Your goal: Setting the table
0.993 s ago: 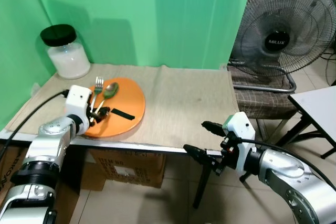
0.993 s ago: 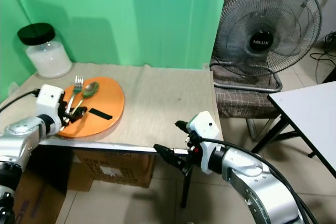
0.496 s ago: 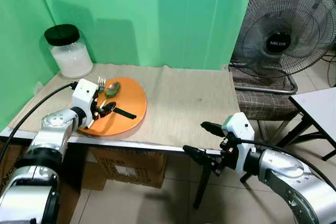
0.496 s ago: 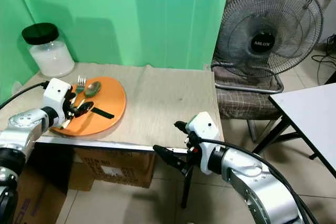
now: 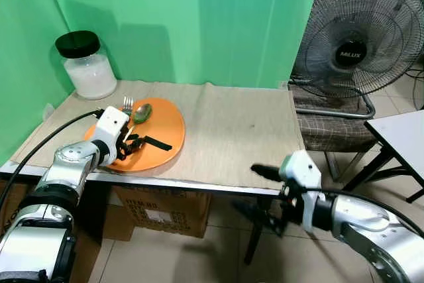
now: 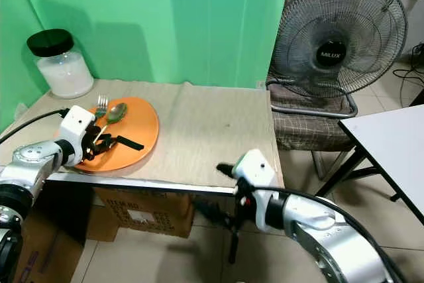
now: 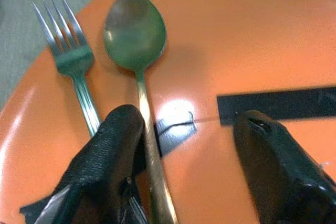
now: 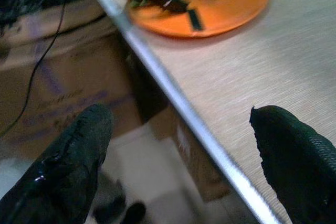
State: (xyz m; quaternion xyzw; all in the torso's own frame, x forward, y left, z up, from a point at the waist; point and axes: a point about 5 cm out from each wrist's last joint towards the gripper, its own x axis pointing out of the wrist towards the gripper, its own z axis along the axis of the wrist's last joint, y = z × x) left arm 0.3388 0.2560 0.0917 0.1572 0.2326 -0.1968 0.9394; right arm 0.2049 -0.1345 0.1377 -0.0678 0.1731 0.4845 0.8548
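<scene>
On the left part of the table (image 5: pixel 225 130) lies an orange plate (image 5: pixel 162 120), and on it a fork (image 5: pixel 126 105) and a spoon (image 5: pixel 140 113) rest side by side, with their heads toward the green wall (image 5: pixel 199 18). A black strip (image 5: pixel 158 143) also lies on the plate. The left gripper (image 5: pixel 132 142) is low over the near side of the plate, and its fingers are spread apart. In the left wrist view one finger (image 7: pixel 113 150) touches the spoon handle, between the two handles, and the other finger (image 7: pixel 273 166) is on the far side, near the black strip; they do not close on anything. The right gripper (image 5: pixel 260 190) is at the front edge of the table, right of the plate and well apart from it, with its fingers wide open and holding nothing. A glass jar (image 5: pixel 88 65) with a black lid stands in the back left corner. Behind the table on the right stands a fan (image 5: pixel 354 31), and under the table is a cardboard box (image 5: pixel 159 213).
</scene>
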